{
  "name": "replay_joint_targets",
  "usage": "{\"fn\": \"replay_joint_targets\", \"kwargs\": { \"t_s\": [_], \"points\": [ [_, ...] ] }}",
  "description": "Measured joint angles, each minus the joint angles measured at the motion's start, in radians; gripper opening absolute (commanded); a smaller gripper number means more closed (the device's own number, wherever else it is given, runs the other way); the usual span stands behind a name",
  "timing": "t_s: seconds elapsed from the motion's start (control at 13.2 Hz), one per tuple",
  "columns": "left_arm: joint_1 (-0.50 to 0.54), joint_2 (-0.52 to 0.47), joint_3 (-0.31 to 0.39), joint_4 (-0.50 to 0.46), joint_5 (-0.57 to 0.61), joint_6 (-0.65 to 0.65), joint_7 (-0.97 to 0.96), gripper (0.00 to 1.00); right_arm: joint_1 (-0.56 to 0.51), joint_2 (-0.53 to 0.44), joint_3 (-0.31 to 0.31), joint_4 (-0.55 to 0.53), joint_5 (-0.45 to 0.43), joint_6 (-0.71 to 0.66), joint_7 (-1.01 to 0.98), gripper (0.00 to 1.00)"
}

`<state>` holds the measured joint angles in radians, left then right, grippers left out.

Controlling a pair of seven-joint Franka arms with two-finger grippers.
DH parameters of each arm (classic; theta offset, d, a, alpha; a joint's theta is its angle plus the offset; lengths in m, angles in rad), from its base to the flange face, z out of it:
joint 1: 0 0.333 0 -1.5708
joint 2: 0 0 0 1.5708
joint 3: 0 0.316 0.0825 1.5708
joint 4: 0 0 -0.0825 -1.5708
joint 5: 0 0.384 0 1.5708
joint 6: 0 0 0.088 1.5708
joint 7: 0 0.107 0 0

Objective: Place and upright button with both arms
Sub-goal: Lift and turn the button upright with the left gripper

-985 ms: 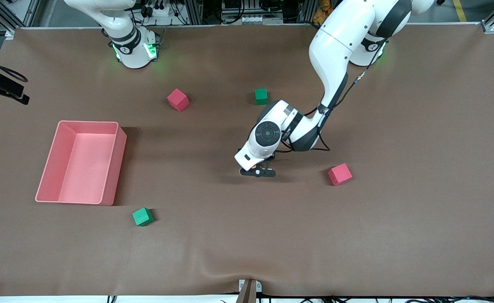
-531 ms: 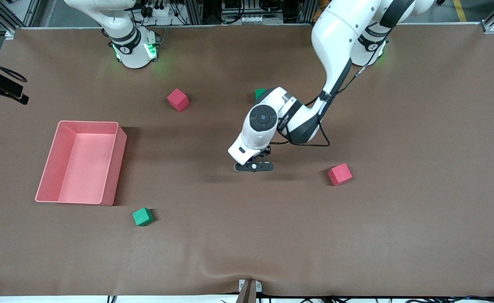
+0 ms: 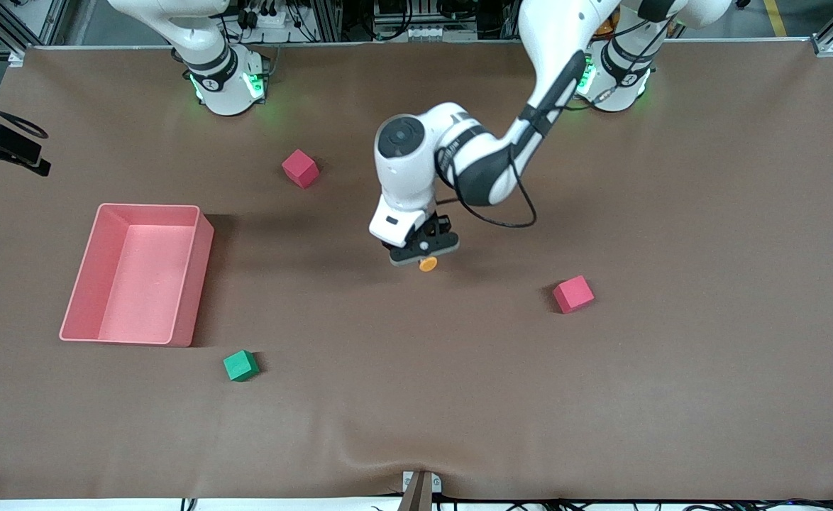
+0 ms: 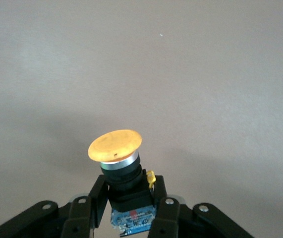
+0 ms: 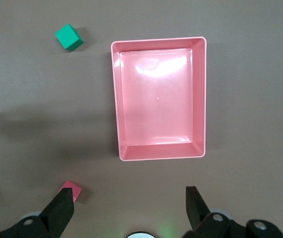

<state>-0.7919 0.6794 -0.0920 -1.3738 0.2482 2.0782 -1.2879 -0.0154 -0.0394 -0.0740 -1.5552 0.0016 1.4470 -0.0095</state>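
Orange-capped and black-bodied, the button (image 3: 428,264) sits clamped in the left hand (image 3: 422,250), up in the air over the middle of the brown table (image 3: 672,369), its cap poking out past the fingers (image 4: 163,213). From the button, a red cube (image 3: 573,294) lies at about four o'clock, a green cube (image 3: 240,365) at eight. The right hand (image 5: 129,210) waits spread wide above the pink tray (image 5: 158,99).

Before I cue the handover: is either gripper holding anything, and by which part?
The left gripper holds the button by its black body, orange cap pointing out past the fingertips. The right gripper is open and empty.
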Motion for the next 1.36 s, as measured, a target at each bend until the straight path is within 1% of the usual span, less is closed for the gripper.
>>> {"fn": "replay_joint_targets", "kwargs": {
  "t_s": [0.23,0.38,0.45,0.61,0.76,0.83,0.91,1.06,1.21,1.36],
  "points": [
    [-0.064,-0.01,0.0,0.0,0.147,-0.098,-0.307,0.0,0.004,0.0,0.001,0.0,0.0,0.0,0.0,1.0],
    [-0.114,-0.01,0.001,-0.002,0.282,-0.187,-0.466,0.0,0.006,0.0,0.001,0.0,0.0,0.0,0.0,1.0],
    [-0.148,-0.01,0.003,-0.004,0.327,-0.22,-0.502,0.0,0.007,0.0,0.001,0.0,0.0,0.0,0.0,1.0],
    [-0.198,-0.009,0.008,-0.011,0.366,-0.255,-0.538,0.0,0.007,0.0,0.002,0.0,0.0,0.0,0.0,1.0],
    [-0.204,-0.004,0.018,-0.016,0.388,-0.258,-0.549,0.0,0.008,0.0,0.002,0.0,0.0,0.0,0.0,1.0],
    [-0.204,0.005,0.023,-0.02,0.429,-0.264,-0.57,0.0,0.008,0.0,0.002,0.0,0.0,0.0,0.0,1.0],
    [-0.21,0.021,0.022,-0.025,0.502,-0.294,-0.595,0.0,0.009,0.0,0.002,0.0,0.0,0.001,0.0,1.0],
    [-0.261,0.079,0.021,-0.03,0.61,-0.353,-0.662,0.0,0.009,0.0,0.002,0.0,0.0,0.002,0.0,1.0],
    [-0.314,0.119,0.023,-0.029,0.667,-0.368,-0.745,0.0,0.01,0.0,0.002,0.0,0.0,0.004,0.0,1.0],
    [-0.35,0.142,0.023,-0.03,0.769,-0.374,-0.806,0.0,0.01,0.0,0.003,0.0,0.0,0.005,0.0,1.0]
  ]
}}
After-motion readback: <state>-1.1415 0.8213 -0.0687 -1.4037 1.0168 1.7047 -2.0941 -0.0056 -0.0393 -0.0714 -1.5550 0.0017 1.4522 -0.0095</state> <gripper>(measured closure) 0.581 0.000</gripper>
